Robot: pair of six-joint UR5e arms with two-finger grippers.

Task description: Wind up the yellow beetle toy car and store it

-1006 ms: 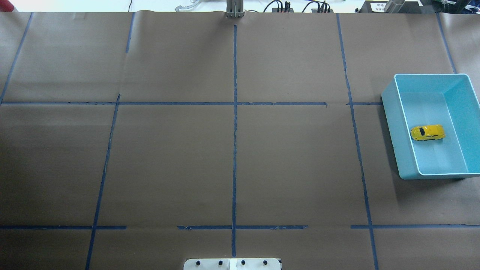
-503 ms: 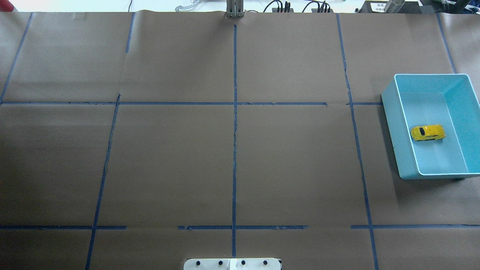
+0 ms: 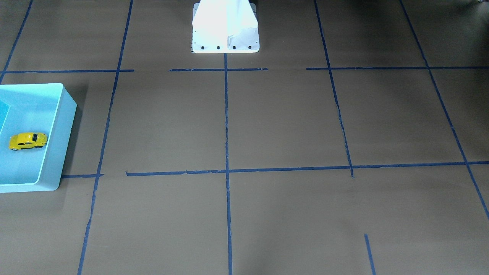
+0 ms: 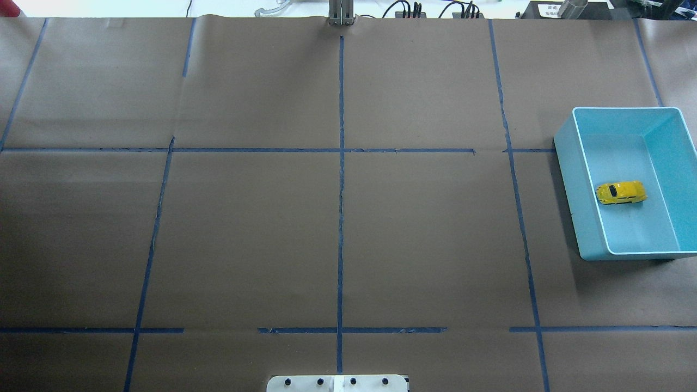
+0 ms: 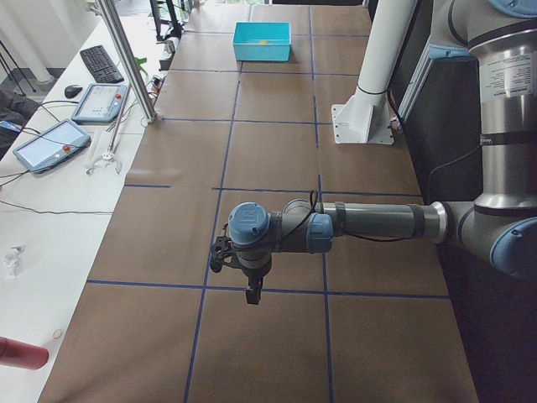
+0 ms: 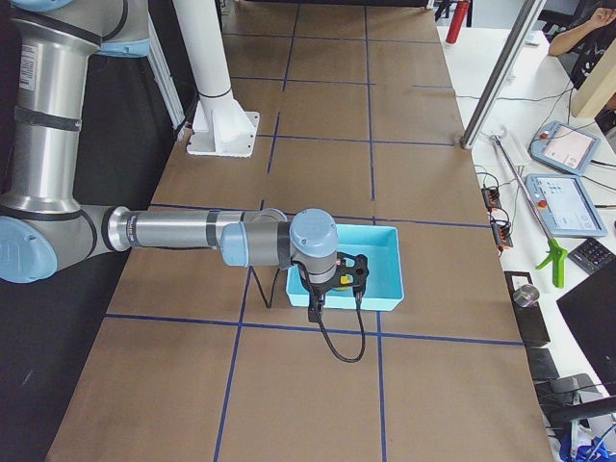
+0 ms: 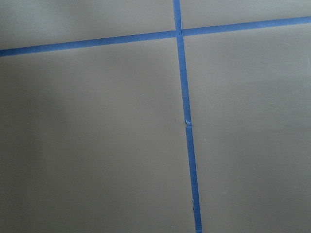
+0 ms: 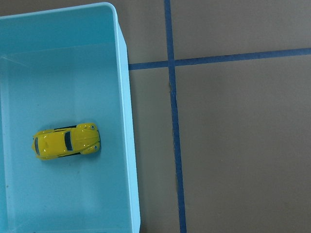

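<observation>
The yellow beetle toy car [image 4: 621, 193] stands on its wheels inside the light blue bin [image 4: 577, 201] at the table's right side. It also shows in the front view [image 3: 28, 141] and in the right wrist view [image 8: 66, 141], near the bin's wall [image 8: 124, 121]. My right gripper [image 6: 316, 310] hangs above the bin's near edge and shows only in the exterior right view, so I cannot tell whether it is open or shut. My left gripper [image 5: 250, 294] hangs over bare table at the far left, seen only in the exterior left view; its state cannot be told.
Brown paper with blue tape lines [image 4: 341, 218] covers the table. The white robot base [image 4: 337, 383] sits at the near middle edge. A metal post [image 4: 341, 13] and cables stand at the far edge. Tablets and a keyboard lie on the side desk [image 5: 84, 109].
</observation>
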